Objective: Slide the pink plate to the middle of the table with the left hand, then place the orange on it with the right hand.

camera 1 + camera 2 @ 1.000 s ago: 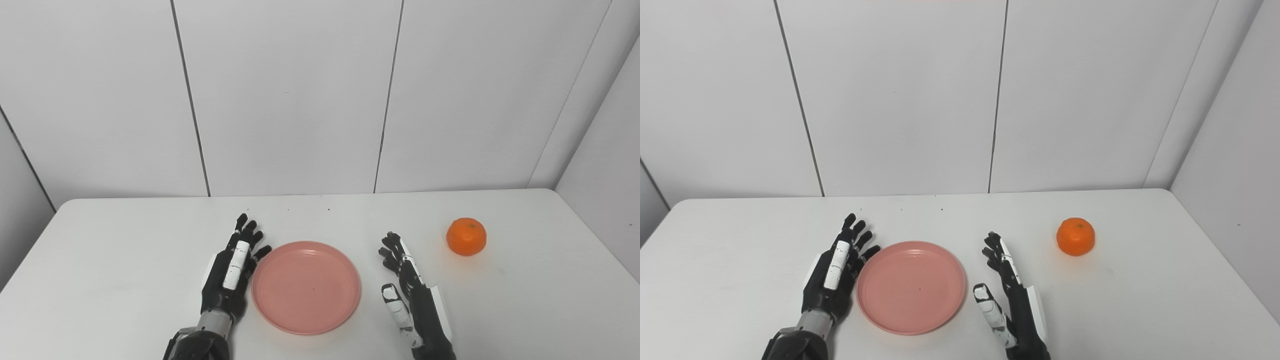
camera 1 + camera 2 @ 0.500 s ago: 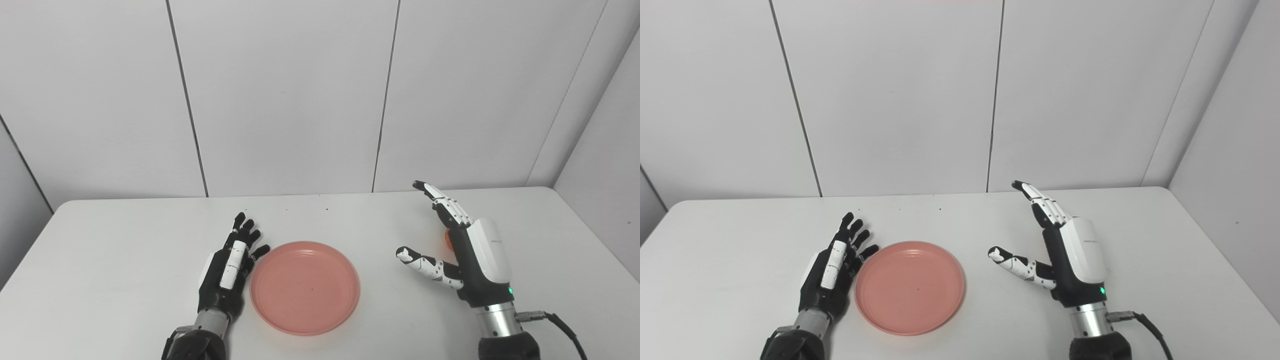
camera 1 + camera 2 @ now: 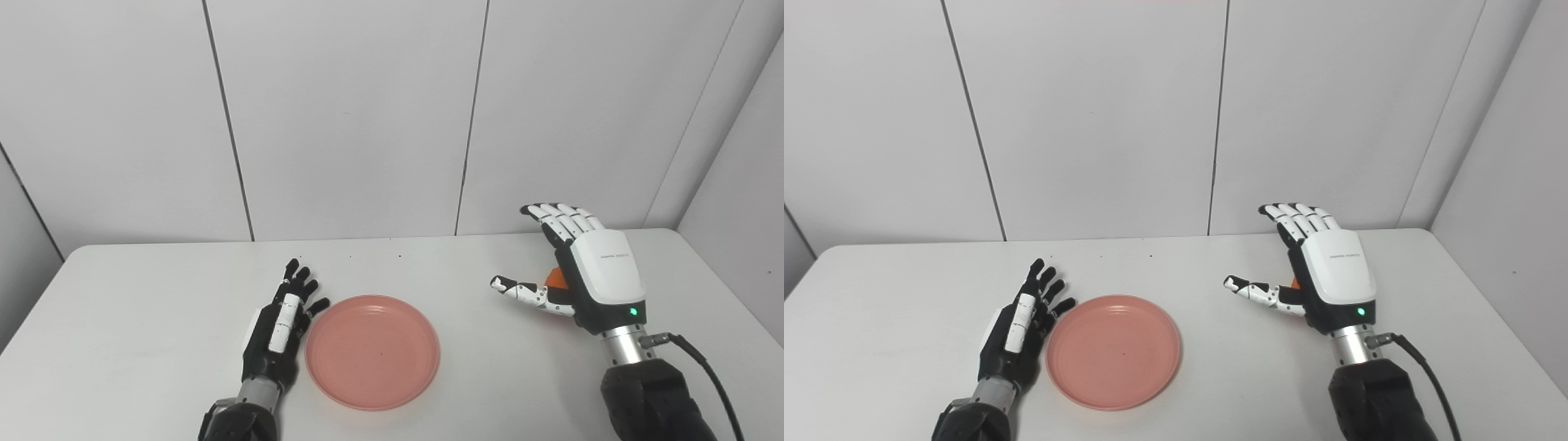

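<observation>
The white worktop (image 3: 153,343) is carrying the pink plate (image 3: 372,351), which is lying flat near its middle. The plate is looking stiff, light and smooth, so I judge it is sliding easily under a push at the rim. The right hand (image 3: 588,269) is hovering raised with fingers spread and thumb out, holding nothing. The left hand (image 3: 278,324) is resting just beside the plate's left rim, fingers apart and empty. The orange (image 3: 554,277) is sitting mostly hidden behind the right hand; being round and firm, it probably needs a wrap from above, or it is rolling away.
</observation>
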Action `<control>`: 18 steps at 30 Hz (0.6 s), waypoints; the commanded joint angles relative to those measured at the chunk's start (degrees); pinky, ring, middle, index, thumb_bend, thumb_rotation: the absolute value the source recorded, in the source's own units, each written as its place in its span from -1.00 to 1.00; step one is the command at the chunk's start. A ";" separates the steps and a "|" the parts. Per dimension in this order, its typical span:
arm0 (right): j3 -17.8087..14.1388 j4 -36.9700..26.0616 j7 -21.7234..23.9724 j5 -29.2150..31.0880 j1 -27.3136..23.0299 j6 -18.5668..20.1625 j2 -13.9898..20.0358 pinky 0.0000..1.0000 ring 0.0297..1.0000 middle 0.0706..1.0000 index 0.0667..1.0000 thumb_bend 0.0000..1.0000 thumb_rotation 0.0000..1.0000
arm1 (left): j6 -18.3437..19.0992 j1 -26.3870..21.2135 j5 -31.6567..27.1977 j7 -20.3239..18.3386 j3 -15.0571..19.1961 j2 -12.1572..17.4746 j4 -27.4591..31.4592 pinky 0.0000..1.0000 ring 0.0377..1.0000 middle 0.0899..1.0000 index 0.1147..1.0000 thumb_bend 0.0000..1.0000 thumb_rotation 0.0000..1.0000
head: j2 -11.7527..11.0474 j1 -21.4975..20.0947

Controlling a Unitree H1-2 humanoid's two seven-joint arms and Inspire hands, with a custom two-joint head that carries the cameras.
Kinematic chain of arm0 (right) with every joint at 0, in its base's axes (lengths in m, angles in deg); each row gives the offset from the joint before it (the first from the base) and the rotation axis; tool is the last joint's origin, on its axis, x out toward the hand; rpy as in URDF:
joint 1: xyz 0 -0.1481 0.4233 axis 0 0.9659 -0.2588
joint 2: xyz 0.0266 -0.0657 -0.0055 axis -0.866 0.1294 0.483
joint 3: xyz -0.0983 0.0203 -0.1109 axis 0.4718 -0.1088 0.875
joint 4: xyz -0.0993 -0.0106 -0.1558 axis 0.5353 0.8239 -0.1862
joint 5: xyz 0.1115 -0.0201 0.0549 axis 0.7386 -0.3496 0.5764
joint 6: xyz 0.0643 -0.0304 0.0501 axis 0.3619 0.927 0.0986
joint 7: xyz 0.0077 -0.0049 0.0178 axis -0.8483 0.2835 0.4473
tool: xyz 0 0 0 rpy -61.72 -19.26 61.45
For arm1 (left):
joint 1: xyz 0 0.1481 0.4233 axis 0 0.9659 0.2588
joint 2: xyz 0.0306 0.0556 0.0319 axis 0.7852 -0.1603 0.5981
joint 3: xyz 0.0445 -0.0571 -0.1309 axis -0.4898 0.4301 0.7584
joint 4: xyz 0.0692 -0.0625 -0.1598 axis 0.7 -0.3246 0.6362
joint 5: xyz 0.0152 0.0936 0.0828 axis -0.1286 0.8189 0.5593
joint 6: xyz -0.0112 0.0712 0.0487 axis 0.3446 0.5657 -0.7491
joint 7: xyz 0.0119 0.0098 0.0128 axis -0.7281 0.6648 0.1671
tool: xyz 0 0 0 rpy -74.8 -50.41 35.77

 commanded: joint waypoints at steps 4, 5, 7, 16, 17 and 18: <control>0.51 1.74 1.10 -1.58 -3.70 4.30 2.38 0.63 0.66 0.61 0.62 0.75 1.00 | 1.23 0.32 -0.41 0.33 0.09 -0.46 -1.54 0.70 0.93 0.98 1.00 0.95 0.55 | 0.08 0.06; 0.79 2.73 1.68 -1.67 -4.27 4.68 2.95 0.61 0.64 0.59 0.61 0.75 0.99 | 1.22 0.29 -0.39 0.37 0.09 -0.51 -1.59 0.70 0.94 0.98 1.00 0.95 0.54 | 0.03 0.10; 1.29 4.73 2.80 -1.35 -5.42 5.23 4.10 0.60 0.62 0.59 0.61 0.73 0.99 | 1.19 0.24 -0.35 0.47 0.11 -0.62 -1.65 0.69 0.94 0.98 1.00 0.95 0.54 | -0.04 0.21; 3.27 12.75 4.34 0.31 -9.17 6.61 7.40 0.51 0.56 0.58 0.59 0.76 0.89 | 1.61 0.67 -0.13 0.45 0.01 -0.73 -0.82 0.69 0.92 0.97 1.00 0.90 0.55 | 0.30 0.55; 3.40 13.26 4.55 0.59 -9.44 6.82 7.56 0.52 0.57 0.59 0.60 0.76 0.88 | 1.56 0.71 -0.09 0.39 -0.04 -0.69 -0.77 0.70 0.93 0.98 1.00 0.90 0.55 | 0.30 0.55; 3.52 14.02 4.70 0.84 -9.80 7.02 7.76 0.52 0.57 0.59 0.60 0.76 0.88 | 1.61 0.77 -0.05 0.37 -0.08 -0.68 -0.64 0.70 0.93 0.98 1.00 0.90 0.55 | 0.31 0.57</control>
